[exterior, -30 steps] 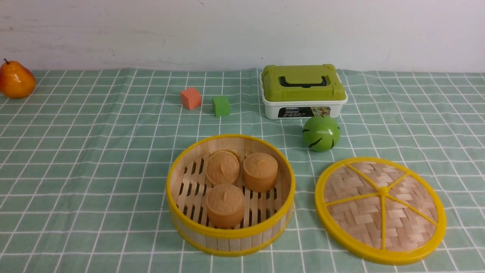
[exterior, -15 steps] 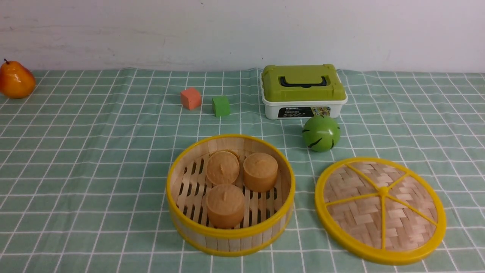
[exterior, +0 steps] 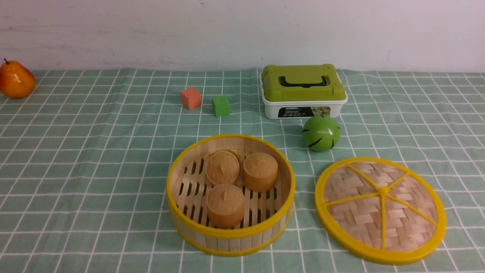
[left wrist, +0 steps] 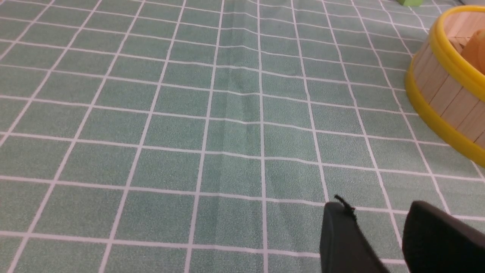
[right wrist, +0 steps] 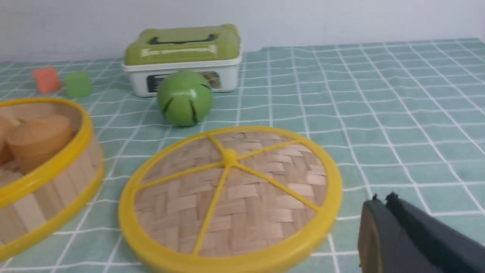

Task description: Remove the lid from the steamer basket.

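The steamer basket [exterior: 230,235] stands uncovered near the table's front middle, with three tan buns [exterior: 225,204] on its slat floor. The lid [exterior: 380,209] lies flat on the cloth to the basket's right, apart from it. No arm shows in the front view. In the left wrist view my left gripper [left wrist: 373,208] is open and empty over bare cloth, with the basket [left wrist: 443,87] some way off. In the right wrist view my right gripper [right wrist: 382,199] is shut and empty, low beside the lid [right wrist: 227,197]; the basket [right wrist: 49,182] shows left of the lid.
A white box with green lid [exterior: 303,91] stands at the back, a green ball [exterior: 321,133] in front of it. An orange cube [exterior: 190,98] and a green cube [exterior: 221,105] lie left of the box. A pear [exterior: 16,80] is far left.
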Robot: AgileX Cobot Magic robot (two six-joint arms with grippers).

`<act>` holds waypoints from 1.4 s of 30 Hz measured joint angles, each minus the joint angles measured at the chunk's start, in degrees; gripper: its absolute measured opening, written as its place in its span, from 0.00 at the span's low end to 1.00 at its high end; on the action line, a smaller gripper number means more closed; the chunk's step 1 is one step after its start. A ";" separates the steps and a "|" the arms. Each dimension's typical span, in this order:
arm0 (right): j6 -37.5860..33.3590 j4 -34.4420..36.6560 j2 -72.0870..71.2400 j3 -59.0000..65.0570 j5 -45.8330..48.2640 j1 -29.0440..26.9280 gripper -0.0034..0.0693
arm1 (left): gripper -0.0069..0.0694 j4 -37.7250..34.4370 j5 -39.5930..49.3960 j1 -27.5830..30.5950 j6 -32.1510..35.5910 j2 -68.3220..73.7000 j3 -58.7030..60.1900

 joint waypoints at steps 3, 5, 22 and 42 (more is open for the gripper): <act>4.02 -4.25 -1.30 0.05 6.17 -1.01 0.03 | 0.40 0.00 0.00 0.00 0.00 0.00 0.00; 3.99 -4.53 -1.30 0.05 8.23 -1.02 0.03 | 0.40 0.00 0.00 0.00 0.00 0.00 0.00; 3.66 -4.28 -1.30 -0.45 11.32 -1.02 0.05 | 0.40 0.00 0.07 0.00 0.00 0.00 0.00; 3.66 -4.23 -1.30 -0.45 11.32 -1.02 0.06 | 0.40 0.00 0.07 0.00 0.00 0.00 0.00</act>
